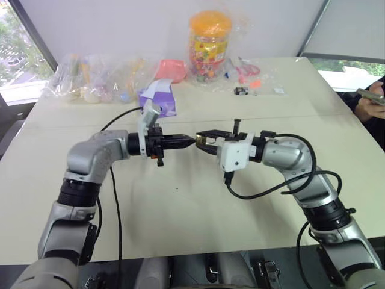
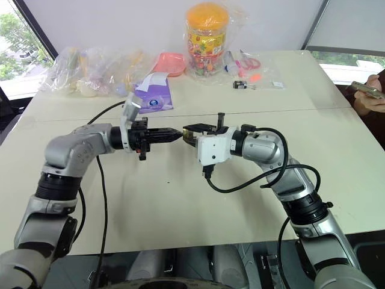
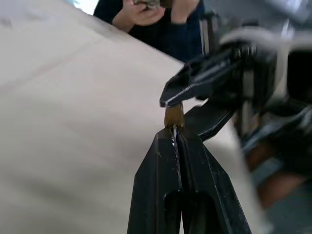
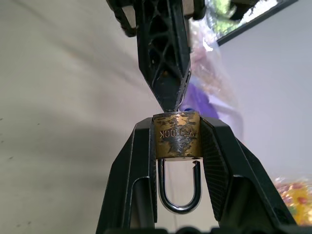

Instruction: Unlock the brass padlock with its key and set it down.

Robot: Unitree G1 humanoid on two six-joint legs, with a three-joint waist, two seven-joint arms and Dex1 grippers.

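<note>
Right wrist view lets us look along our right gripper (image 4: 176,139), and its two black fingers (image 4: 134,165) squeeze the brass padlock (image 4: 176,136) from both sides. The padlock is a little gold block with scratches and some letters on its face. Its silvery shackle (image 4: 179,187) hangs back toward our wrist, between the fingers. One end of the shackle looks free of the gold block, with a small gap there, so the lock looks open.

Our left gripper (image 4: 168,92) comes in from the other side and its pointed tip touches the flat end of the padlock. Left wrist view shows those left fingers (image 3: 161,165) pressed tight together, with a thin silvery strip pinched in the seam. We take that strip to be the key (image 3: 174,134), and its end meets the gold block. We cannot see how far it goes in.

From the head we see both grippers meet tip to tip, up in the air over the middle of the table (image 1: 180,217). Both arms point toward each other.

Farther back on the table stand a jar with an orange lid (image 1: 209,45), clear plastic bags (image 1: 90,78) and a purple packet (image 1: 157,99). At the far right edge, a person's hand (image 1: 370,102) holds a phone.
</note>
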